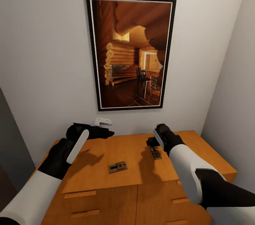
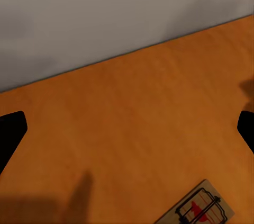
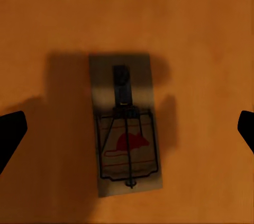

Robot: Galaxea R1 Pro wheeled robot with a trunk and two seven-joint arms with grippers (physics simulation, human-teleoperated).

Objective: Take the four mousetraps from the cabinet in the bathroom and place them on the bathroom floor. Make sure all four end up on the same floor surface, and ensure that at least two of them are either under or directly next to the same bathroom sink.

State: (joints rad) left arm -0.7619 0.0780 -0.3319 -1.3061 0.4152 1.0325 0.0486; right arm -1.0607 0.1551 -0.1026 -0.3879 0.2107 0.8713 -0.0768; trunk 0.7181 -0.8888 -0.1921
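Two mousetraps lie flat on the top of the orange-brown cabinet (image 1: 92, 175). One mousetrap (image 1: 117, 167) sits near the front middle and also appears at the edge of the left wrist view (image 2: 198, 211). The other mousetrap (image 1: 155, 152) lies further right, directly below my right gripper (image 1: 153, 143). In the right wrist view this trap (image 3: 127, 139) is centred between the wide-apart fingertips (image 3: 10, 136), and the right gripper (image 3: 127, 134) is open above it. My left gripper (image 1: 106, 133) hovers open over the cabinet's back left, holding nothing.
A large framed picture of a log interior (image 1: 131, 51) hangs on the grey wall behind the cabinet. The wall just above the cabinet top is bare. Drawer fronts (image 1: 106, 196) face me. A side wall (image 1: 233, 111) closes the right.
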